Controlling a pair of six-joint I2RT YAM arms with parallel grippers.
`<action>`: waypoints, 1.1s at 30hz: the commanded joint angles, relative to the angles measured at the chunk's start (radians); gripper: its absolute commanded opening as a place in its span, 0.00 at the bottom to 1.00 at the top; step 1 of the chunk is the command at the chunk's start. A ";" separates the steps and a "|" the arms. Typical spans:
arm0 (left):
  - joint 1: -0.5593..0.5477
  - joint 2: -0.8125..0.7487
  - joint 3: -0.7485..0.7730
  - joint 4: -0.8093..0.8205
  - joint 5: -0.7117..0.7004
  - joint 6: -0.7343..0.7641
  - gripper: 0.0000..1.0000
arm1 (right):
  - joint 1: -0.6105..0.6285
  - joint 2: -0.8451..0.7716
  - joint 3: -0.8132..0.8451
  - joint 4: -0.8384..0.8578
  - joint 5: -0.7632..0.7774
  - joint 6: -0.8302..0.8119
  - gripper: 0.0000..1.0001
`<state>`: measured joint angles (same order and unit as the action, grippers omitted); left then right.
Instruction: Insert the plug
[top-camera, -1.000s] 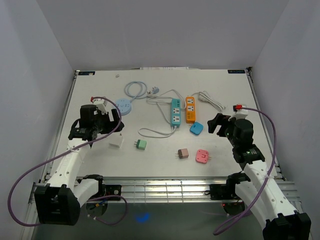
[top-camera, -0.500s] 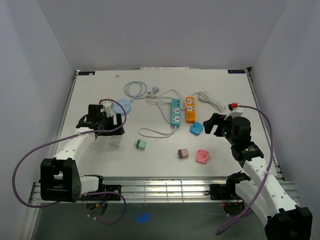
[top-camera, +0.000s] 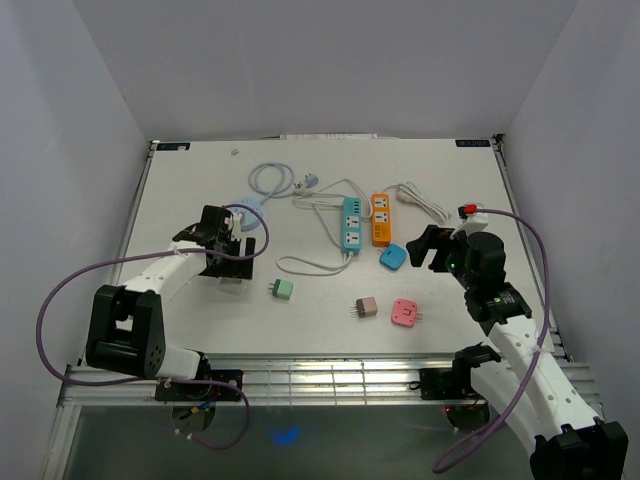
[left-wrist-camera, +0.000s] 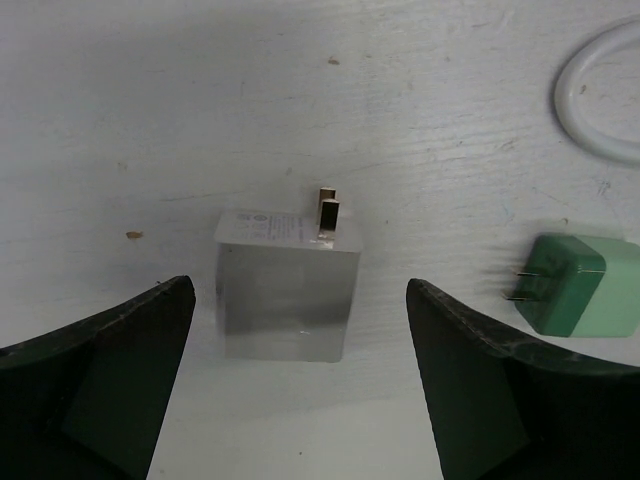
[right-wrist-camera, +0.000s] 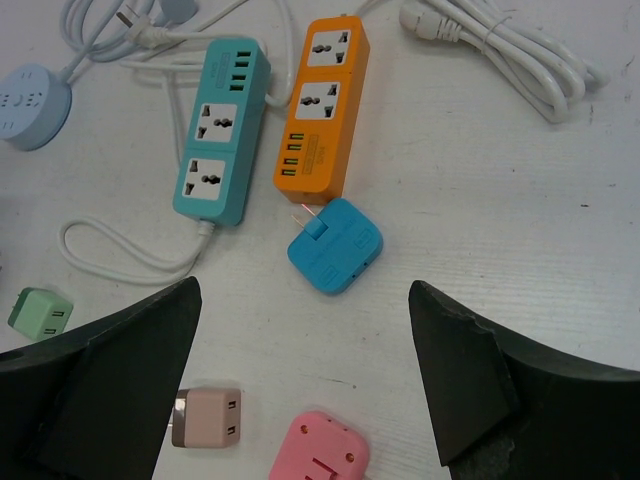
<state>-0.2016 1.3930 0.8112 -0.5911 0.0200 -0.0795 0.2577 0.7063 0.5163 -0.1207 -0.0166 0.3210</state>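
**Plugs and strips: position as found**

White cube-shaped plastic plug adapter (left-wrist-camera: 288, 300): rests on one face, not inserted. A brass prong projects from its printed face, the far one in the left wrist view.

Blue rounded-square plug adapter (right-wrist-camera: 335, 245): lies flat, not inserted, with its prongs pointing at the near end of the orange power strip (right-wrist-camera: 320, 105) and just short of it.

Teal power strip (right-wrist-camera: 220, 130): lies parallel, just left of the orange one. Both have their sockets facing up and white cords attached.
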 joint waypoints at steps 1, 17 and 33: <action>-0.001 -0.002 0.036 -0.029 -0.083 -0.008 0.98 | 0.005 -0.018 0.044 0.004 -0.020 -0.011 0.89; 0.001 0.089 0.052 -0.016 -0.063 0.006 0.71 | 0.005 -0.039 0.037 0.001 -0.017 -0.010 0.89; 0.001 -0.003 0.216 0.027 0.210 -0.273 0.36 | 0.015 0.150 0.050 0.137 -0.319 0.061 0.90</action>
<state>-0.2012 1.4551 0.9714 -0.6052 0.1272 -0.2325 0.2607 0.8337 0.5186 -0.0898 -0.2169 0.3496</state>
